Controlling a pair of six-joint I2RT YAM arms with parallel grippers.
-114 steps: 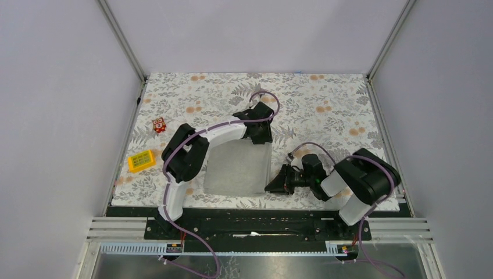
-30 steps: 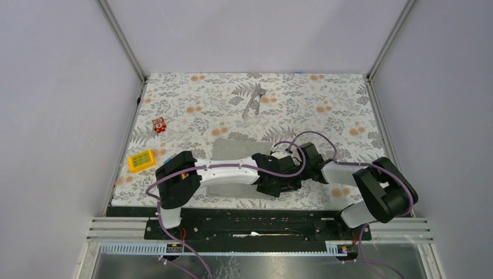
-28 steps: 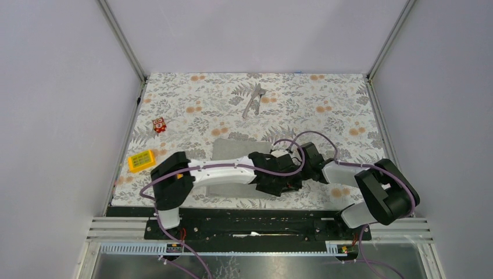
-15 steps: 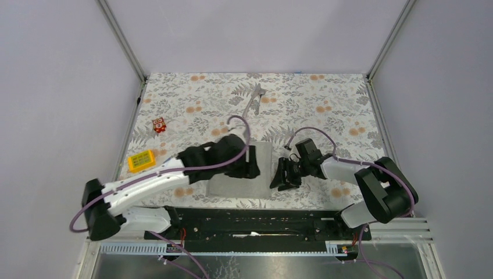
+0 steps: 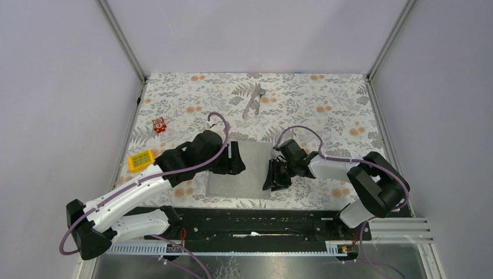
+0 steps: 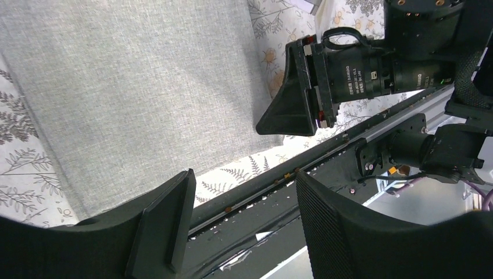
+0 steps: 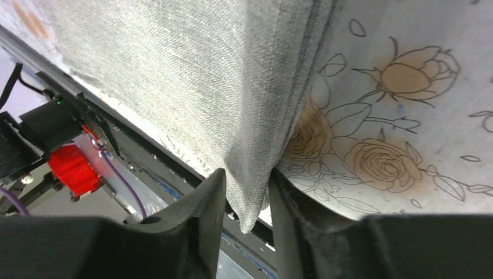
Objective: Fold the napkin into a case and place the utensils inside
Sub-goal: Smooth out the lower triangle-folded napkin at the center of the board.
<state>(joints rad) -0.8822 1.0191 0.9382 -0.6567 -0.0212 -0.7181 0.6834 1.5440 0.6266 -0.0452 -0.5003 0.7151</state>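
Grey, matte and unpatterned, the napkin (image 5: 250,174) lies flat near the front edge of the worktop, between the two arms. It is an upright rectangle, and its right edge shows stacked layers of folded cloth in the right wrist view.

Over its left side hangs the left hand (image 6: 244,180), fingers spread wide with nothing between them. At the napkin's near right corner, the right hand (image 7: 246,174) is low against the cloth. The folded edge fills the gap between its two fingers, which press on it from both sides.

The utensils (image 5: 254,100), two slim shiny metal pieces, lie together in a narrow V toward the back of the worktop, well apart from the napkin.

A tablecloth (image 5: 325,99) printed with grey leaves and orange flowers covers the surface. Near its left edge sit a yellow block (image 5: 142,160) and, further back, a small red block (image 5: 159,124). A black rail (image 5: 256,218) carrying the arm bases runs along the front. Plain pale grey walls (image 5: 58,87) stand at the left, back and right, joined by metal corner posts.
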